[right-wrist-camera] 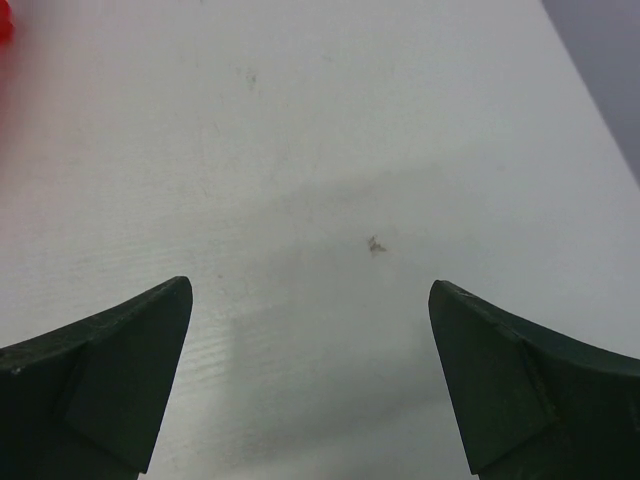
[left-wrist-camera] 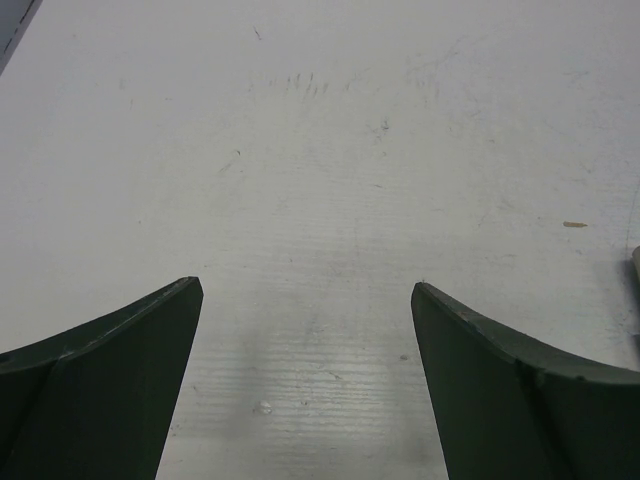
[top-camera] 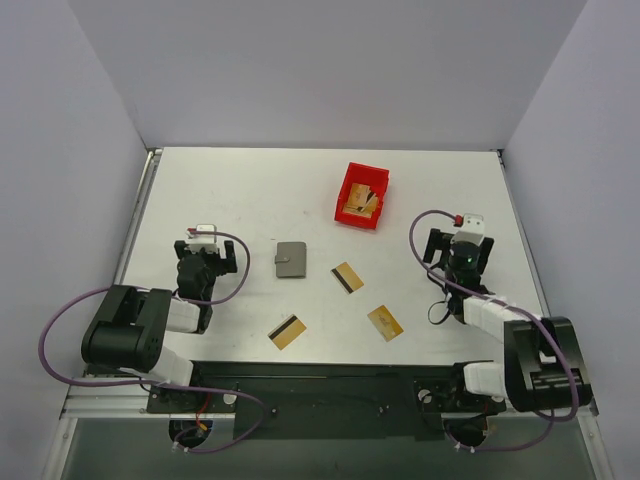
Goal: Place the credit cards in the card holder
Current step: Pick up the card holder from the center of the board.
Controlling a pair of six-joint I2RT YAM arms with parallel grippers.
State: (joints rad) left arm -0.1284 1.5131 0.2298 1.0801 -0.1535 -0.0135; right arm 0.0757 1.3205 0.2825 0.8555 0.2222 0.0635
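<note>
Presently: the table [top-camera: 250,190] carries every task item in the middle and lower middle of the top view. By my reading, nothing has been loaded yet.

Red bin [top-camera: 370,171]: upper centre-right. It has gold-tan contents I cannot identify. It is not the target.

Card holder [top-camera: 291,260]: left of centre, tab showing, apparently closed. It lies directly right of the left gripper [top-camera: 207,250] and about level with it in the frame. The right gripper [top-camera: 458,248] is well apart at the right side, so the left arm is clearly nearer the holder.

Credit cards: three, all flat, apart from one another and from the holder.
- Centre card [top-camera: 347,277]: just lower right of the holder. Its long axis runs upper left to lower right, with a black stripe along its lower-left edge. It sits roughly between the two grippers.
- Lower-left card [top-camera: 287,332]: below the holder. Its long axis runs lower left to upper right, stripe along the upper edge. The left arm is nearer.
- Lower-right card [top-camera: 385,322]: its long axis runs upper left to lower right, with no stripe visible. It lies lower left of the right gripper, and the right arm is nearer.

Grippers: both have their jaws spread wide with nothing between them. The left wrist view [left-wrist-camera: 305,285] and right wrist view [right-wrist-camera: 310,285] show only bare tabletop under the fingers.

Judgement: the first pick likely depends on turning a wrist to match a card's diagonal axis. The flat cards offer little edge to pinch.
</note>
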